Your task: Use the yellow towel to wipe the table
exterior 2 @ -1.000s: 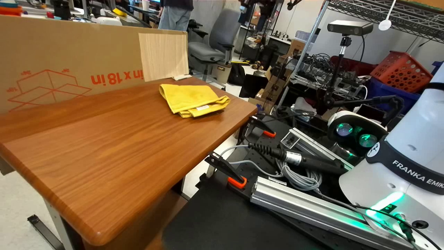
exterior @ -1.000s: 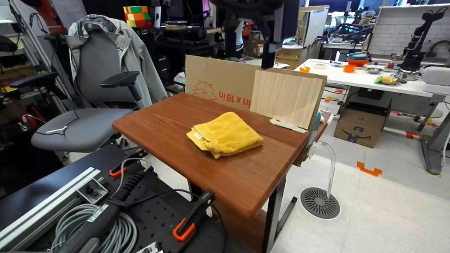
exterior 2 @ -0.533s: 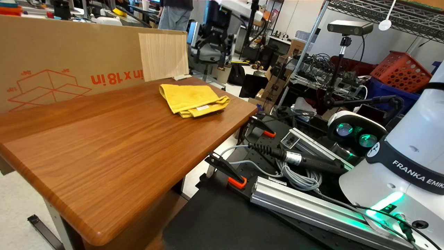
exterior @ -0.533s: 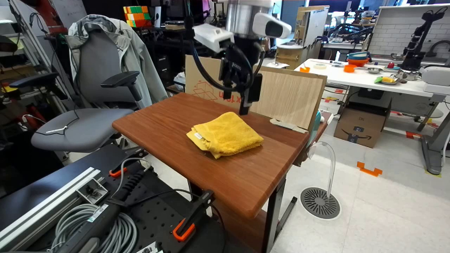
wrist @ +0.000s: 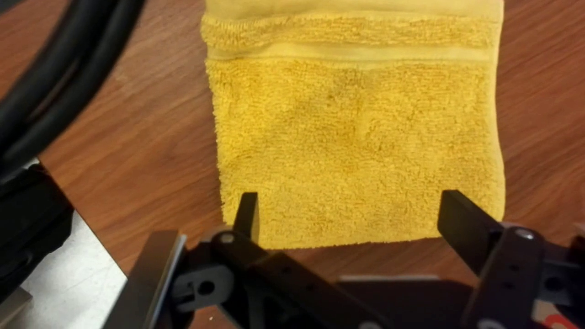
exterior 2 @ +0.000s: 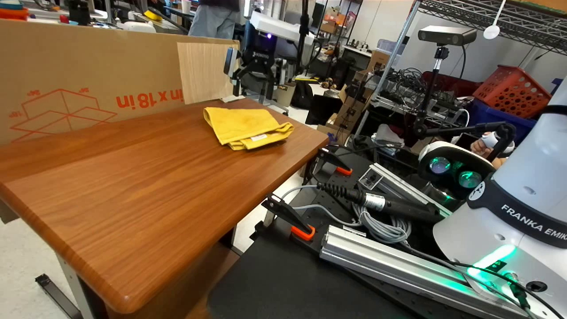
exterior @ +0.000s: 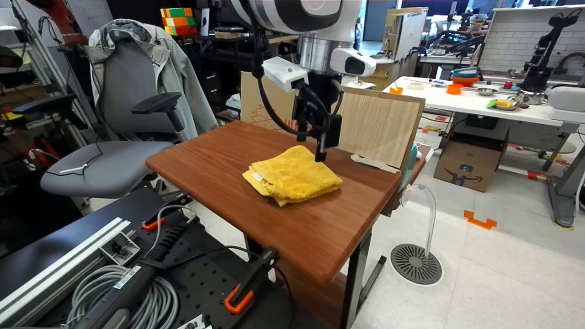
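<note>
A folded yellow towel lies on the brown wooden table. It has a white tag at one corner. The towel also shows in an exterior view near the table's far end, and in the wrist view, where it fills the middle. My gripper is open and empty, its two black fingers wide apart over the towel's lower edge. In both exterior views the gripper hangs above the table, apart from the towel.
A cardboard panel with a wood-grain board stands along one table edge. A black bench with clamps, cables and an aluminium rail adjoins the opposite edge. A grey chair stands beyond one table end.
My gripper has come down from the top of both exterior views to just above the towel. The towel has not moved. A hand with a white controller now shows near the robot base.
</note>
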You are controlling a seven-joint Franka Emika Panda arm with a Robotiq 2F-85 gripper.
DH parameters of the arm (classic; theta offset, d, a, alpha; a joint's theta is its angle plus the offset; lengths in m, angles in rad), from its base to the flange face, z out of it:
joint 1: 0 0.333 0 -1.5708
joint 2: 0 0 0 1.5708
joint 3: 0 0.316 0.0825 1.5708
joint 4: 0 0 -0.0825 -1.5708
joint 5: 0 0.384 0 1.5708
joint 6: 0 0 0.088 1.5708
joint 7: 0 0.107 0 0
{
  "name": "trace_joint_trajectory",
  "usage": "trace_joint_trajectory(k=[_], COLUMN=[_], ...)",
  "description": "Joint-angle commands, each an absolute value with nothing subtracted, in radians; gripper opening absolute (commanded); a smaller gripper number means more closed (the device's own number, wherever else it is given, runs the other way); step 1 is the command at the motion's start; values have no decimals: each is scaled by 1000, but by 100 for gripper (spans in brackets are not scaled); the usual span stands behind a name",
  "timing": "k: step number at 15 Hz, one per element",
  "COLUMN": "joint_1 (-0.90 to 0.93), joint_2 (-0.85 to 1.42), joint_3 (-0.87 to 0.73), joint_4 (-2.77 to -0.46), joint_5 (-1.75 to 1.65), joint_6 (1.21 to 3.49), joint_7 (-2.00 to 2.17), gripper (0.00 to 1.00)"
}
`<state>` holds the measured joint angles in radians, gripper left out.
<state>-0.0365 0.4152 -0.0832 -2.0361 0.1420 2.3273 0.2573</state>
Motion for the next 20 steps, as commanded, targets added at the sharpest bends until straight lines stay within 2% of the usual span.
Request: trace_joint_trajectory(k=[1, 6, 11, 20], joint_1=[-54, -49, -53, -167], joint_2=[407, 467, 565, 645], joint_3=[-77, -63, -26, -93], joint_4=[-2071, -2093, -2098, -2046], joint_5=[181, 198, 246, 265], joint_6=[2430, 2421, 2516, 2629], joint_7=[254, 260, 242, 221], gripper=[100, 100, 100, 100])
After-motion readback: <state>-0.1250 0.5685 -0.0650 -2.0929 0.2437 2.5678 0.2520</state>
